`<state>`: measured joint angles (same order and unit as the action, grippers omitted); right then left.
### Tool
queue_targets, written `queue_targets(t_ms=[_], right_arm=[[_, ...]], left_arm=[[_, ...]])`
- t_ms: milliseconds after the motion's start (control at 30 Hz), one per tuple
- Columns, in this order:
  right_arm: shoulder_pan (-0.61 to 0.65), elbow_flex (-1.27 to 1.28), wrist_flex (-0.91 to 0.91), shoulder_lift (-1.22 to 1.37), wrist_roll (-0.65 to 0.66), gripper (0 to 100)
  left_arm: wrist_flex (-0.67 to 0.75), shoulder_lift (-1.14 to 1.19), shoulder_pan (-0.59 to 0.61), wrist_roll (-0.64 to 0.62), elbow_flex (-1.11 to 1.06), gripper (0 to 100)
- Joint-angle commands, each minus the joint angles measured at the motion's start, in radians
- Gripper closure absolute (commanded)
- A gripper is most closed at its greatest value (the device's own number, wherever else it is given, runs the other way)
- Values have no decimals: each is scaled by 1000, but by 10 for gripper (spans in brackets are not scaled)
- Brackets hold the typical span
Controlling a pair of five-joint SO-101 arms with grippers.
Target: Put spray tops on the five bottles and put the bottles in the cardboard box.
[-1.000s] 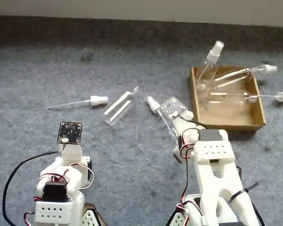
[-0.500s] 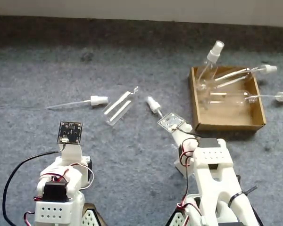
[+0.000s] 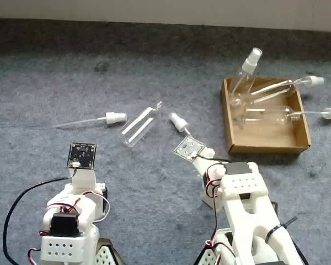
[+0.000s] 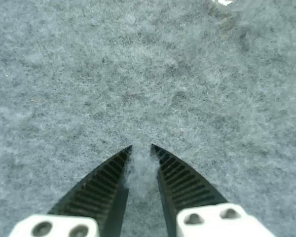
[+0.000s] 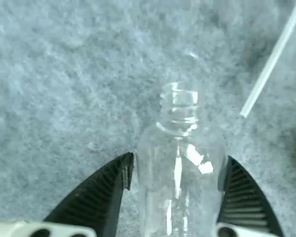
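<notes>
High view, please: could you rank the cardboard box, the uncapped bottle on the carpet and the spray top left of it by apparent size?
1. cardboard box
2. uncapped bottle
3. spray top: its tube makes it longer than the bottle, but it is far slimmer.

the bottle [image 5: 180,163] is cut off at its base, the spray-top tube [image 5: 272,63] at its far end.

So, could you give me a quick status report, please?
Left hand barely open, empty. Right hand part open around uncapped bottle. Spray top lies just ahead of it. Three capped bottles in box.
</notes>
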<state>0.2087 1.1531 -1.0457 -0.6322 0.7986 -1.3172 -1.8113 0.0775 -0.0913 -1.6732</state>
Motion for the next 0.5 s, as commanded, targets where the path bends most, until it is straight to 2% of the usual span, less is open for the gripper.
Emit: queue_targets(t_ms=[0,400,467], right_arm=[[21,-44,-12,-25,12,759],[30,-39,64,-25,23,768],[30,-38,64,-25,20,819]], left_arm=[[-5,-10,-12,-2,-21,995],[-5,-10,-12,-2,-21,995],[-5,-10,-12,-2,-21,995]])
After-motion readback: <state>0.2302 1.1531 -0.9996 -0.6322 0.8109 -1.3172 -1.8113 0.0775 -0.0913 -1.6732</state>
